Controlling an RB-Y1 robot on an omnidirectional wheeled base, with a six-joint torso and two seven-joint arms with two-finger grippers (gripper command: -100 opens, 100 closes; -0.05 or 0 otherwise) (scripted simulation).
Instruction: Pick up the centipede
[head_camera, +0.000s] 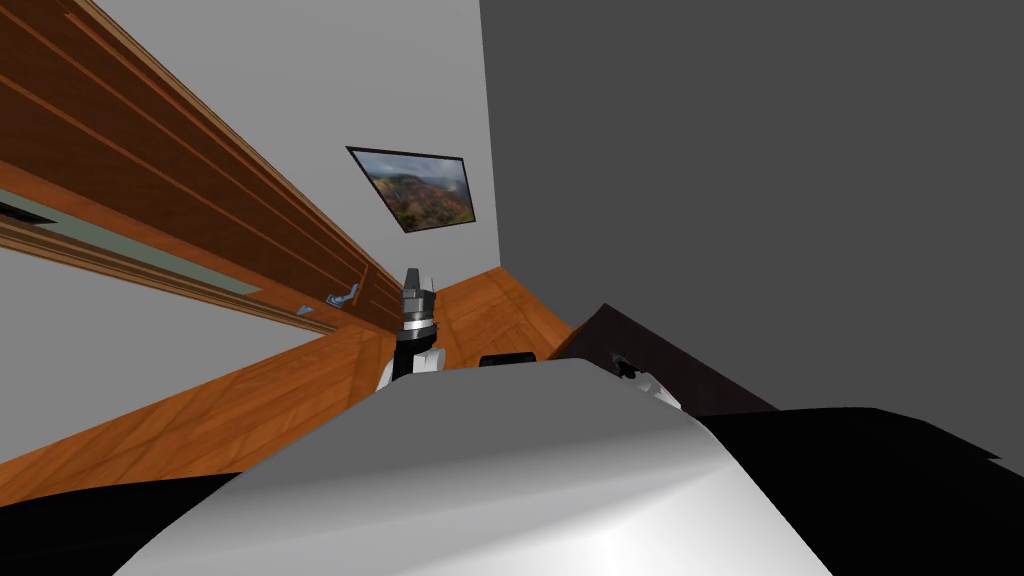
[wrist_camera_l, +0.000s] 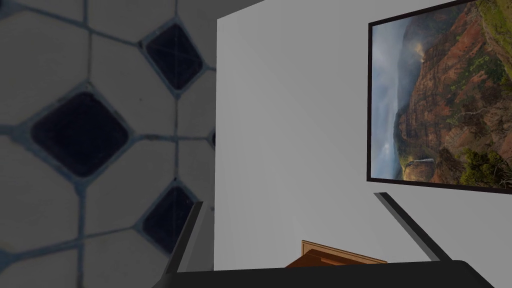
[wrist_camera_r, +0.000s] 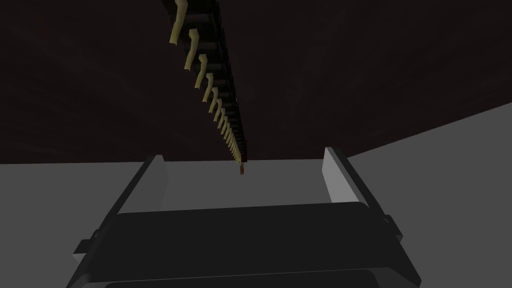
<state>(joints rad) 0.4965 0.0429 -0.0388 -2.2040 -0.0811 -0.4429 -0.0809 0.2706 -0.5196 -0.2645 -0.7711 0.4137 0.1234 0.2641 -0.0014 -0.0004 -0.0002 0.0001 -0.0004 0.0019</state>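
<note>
The right gripper (wrist_camera_r: 243, 154) is apart: its two pale fingers (wrist_camera_r: 150, 182) stand wide of each other with nothing held and nothing touching either blade. Well beyond the fingertips, and about midway between them in the view, lies the far end of the centipede (wrist_camera_r: 225, 100). It is a small reddish-brown tip that reaches the edge of the desk (wrist_camera_r: 375, 75) and pokes slightly past it. That tip is the part farthest from the gripper and clear of both fingers.

From there the centipede runs back towards the gripper's camera, in line with the gap between the fingers. It has a long, narrow, dark body. A row of pale yellowish legs (wrist_camera_r: 191, 55) shows along the side towards the gripper's left finger. The legs are tightly packed at the far end and look larger and more spread nearer the camera. The near end runs out of the wrist view, so its full length cannot be told.

The desk under it is very dark brown, flat and plain. Its far edge crosses well beyond the fingertips, and a flat grey background (wrist_camera_r: 50, 200) shows beyond that edge. In the head view the right forearm sits low at the desk's near corner.

Off to the left of the right gripper, well apart from the desk, the left gripper (wrist_camera_l: 289, 198) is raised, its fingers likewise spread and empty.
</note>
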